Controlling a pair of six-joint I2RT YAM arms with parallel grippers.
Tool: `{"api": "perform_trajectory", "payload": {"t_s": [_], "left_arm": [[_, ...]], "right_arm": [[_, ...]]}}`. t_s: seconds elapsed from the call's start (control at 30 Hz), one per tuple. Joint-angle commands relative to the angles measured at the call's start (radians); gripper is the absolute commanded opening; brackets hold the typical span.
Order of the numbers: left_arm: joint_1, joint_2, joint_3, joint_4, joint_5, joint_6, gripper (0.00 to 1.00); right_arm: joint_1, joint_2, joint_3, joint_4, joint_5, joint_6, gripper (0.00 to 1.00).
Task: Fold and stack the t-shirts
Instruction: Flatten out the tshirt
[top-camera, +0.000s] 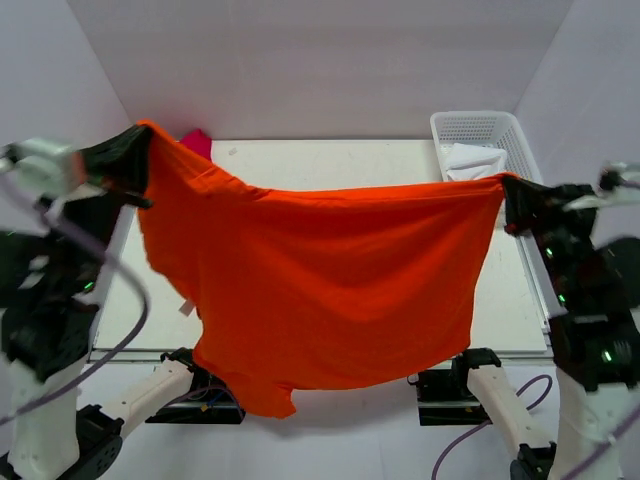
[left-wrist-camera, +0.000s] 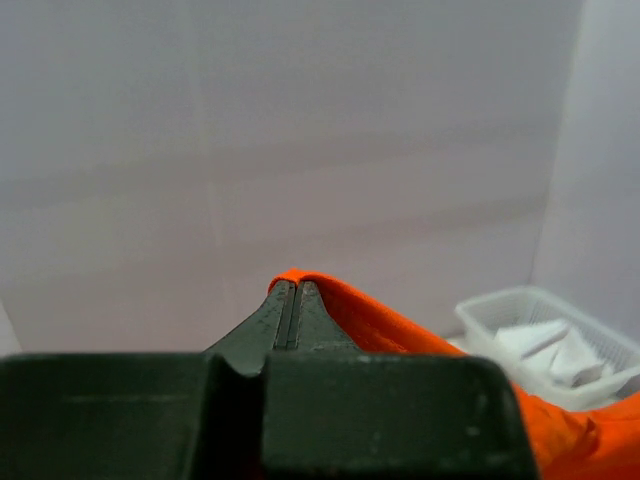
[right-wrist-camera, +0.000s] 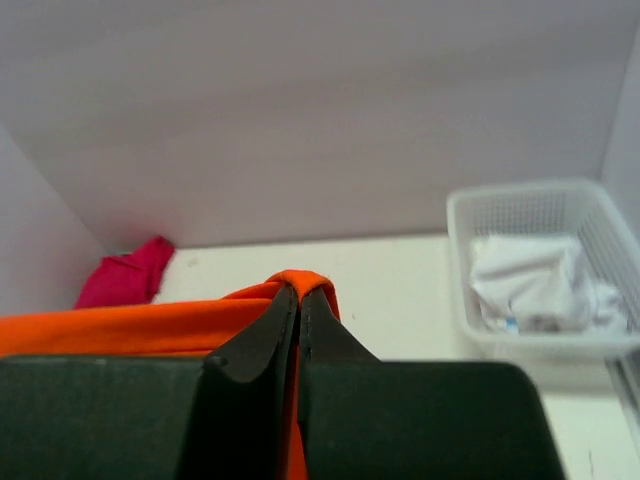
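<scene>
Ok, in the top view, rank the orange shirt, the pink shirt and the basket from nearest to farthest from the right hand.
1. The orange shirt: its right corner is clamped in the right hand.
2. The basket: at the table's far right corner, just beyond that hand.
3. The pink shirt: at the far left corner, across the table.
</scene>
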Motion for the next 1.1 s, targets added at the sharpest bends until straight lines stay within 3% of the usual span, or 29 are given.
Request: {"api": "perform_trajectory", "payload": {"t_s": [0.0, 0.07, 0.2, 0.37, 0.57, 0.77, 0.9, 1.07], "left_arm": [[0.005, 0.11, -0.155, 0.072, -0.16, 0.011, 0.0], [0.005, 0.15, -0.258, 0.141, -0.265, 0.011, 0.0], [0.005, 0.333, -0.314, 0.15, -0.39, -0.049, 0.0], [0.069, 0.639, -0.271, 0.186, -0.481, -0.077, 0.0], [0.159, 1.052, -0.044, 0.161, -0.438, -0.113, 0.0], [0.221, 1.352, 0.238, 0.144, -0.326, -0.104, 0.0], [0.256, 1.477, 0.411, 0.156, -0.257, -0.077, 0.0], [0.276, 1.54, 0.432, 0.242, -0.111, -0.048, 0.0]], "right_arm": [[-0.002, 0.138, -0.105, 0.043, 0.139, 0.05, 0.0], [-0.003, 0.178, -0.193, 0.066, 0.188, 0.052, 0.0], [-0.007, 0.331, -0.33, 0.253, 0.142, 0.058, 0.0], [-0.008, 0.604, -0.355, 0.403, 0.168, 0.04, 0.0], [-0.005, 0.976, -0.182, 0.414, 0.15, 0.003, 0.0], [-0.008, 1.302, 0.154, 0.345, 0.165, -0.01, 0.0], [-0.008, 1.464, 0.355, 0.327, 0.148, -0.008, 0.0], [-0.008, 1.553, 0.455, 0.33, 0.165, -0.006, 0.0]]}}
